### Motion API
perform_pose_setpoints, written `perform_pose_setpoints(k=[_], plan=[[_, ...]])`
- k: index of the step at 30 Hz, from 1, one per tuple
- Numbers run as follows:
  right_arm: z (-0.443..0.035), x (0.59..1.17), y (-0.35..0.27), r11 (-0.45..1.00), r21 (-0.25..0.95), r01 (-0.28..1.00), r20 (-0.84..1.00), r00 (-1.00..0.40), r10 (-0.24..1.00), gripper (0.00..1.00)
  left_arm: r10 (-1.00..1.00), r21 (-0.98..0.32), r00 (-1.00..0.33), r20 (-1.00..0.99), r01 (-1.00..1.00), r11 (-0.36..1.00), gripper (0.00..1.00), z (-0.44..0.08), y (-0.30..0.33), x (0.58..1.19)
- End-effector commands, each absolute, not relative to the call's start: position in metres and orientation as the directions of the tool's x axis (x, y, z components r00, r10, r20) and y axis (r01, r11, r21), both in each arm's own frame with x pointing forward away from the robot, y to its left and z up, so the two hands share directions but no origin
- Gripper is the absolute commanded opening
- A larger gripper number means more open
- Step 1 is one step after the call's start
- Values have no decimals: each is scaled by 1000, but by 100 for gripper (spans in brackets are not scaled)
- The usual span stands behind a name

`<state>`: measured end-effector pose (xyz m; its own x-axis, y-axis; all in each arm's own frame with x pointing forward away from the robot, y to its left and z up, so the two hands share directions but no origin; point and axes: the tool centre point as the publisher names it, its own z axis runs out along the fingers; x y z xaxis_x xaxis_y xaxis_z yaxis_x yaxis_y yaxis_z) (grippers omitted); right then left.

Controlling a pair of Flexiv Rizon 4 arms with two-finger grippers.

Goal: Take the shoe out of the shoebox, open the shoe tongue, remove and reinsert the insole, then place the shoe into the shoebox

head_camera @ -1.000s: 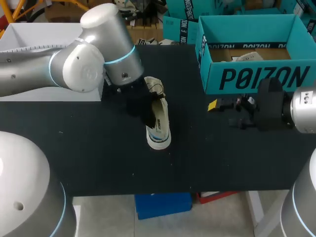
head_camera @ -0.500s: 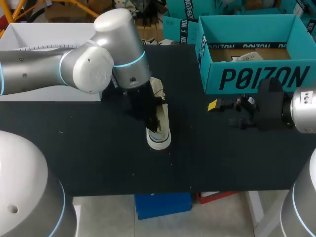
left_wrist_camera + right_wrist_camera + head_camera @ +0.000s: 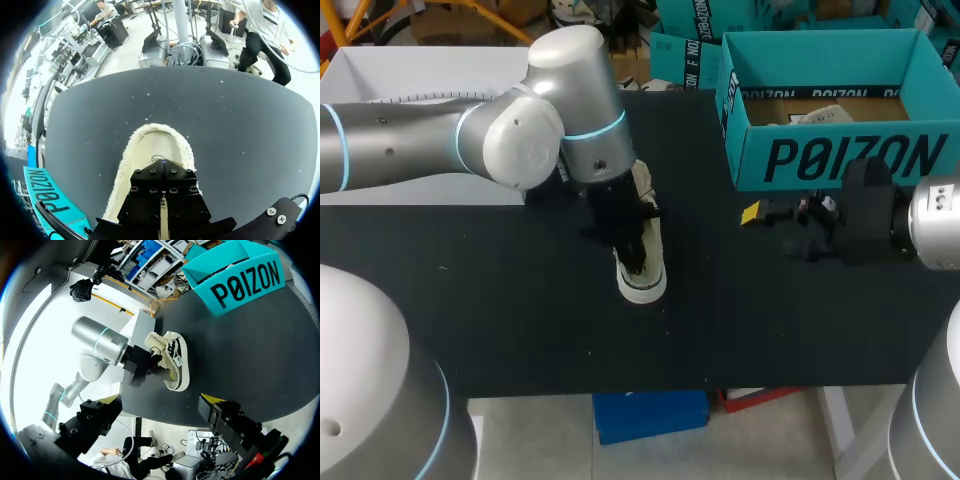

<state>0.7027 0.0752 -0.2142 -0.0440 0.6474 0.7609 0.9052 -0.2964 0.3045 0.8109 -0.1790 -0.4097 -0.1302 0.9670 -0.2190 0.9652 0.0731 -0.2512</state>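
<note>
Crumpled paper (image 3: 817, 115) is seen in the teal shoebox (image 3: 840, 160). The white shoe (image 3: 648, 282) is laid on the desk (image 3: 520, 300), with the left hand (image 3: 633, 260) sunk into its opening. The right hand (image 3: 765, 213) is held near the shoebox. The left hand is shut and the right hand is fully open.

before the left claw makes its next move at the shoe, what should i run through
1. White low sneaker is out of the teal cardboard shoebox and lying on the black table: ok.
2. Left claw is down at the sneaker's opening: ok.
3. Left claw has a hold on something inside the sneaker: cannot tell, that part is hidden.
4. Right claw is apart from the sneaker, in front of the shoebox: ok.
5. Something besides the left claw steadies the sneaker: not ok, nothing else touches it.
6. Shoebox top is open for the return: ok.
</note>
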Motion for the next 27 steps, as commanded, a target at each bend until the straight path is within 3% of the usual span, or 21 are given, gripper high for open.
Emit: perform_pose_setpoints(k=[1,12,27], plan=[[-214,703,76,-296,304,906,761,-44,648,100,969,-251,-126,-211,965,70,0,-416,-183,813],[-214,703,76,-296,304,906,761,-44,648,100,967,-200,-114,-230,977,68,0,-394,-179,818],[-214,703,76,-296,304,906,761,-44,648,100,906,-146,-213,-366,975,170,0,-336,-153,832]])
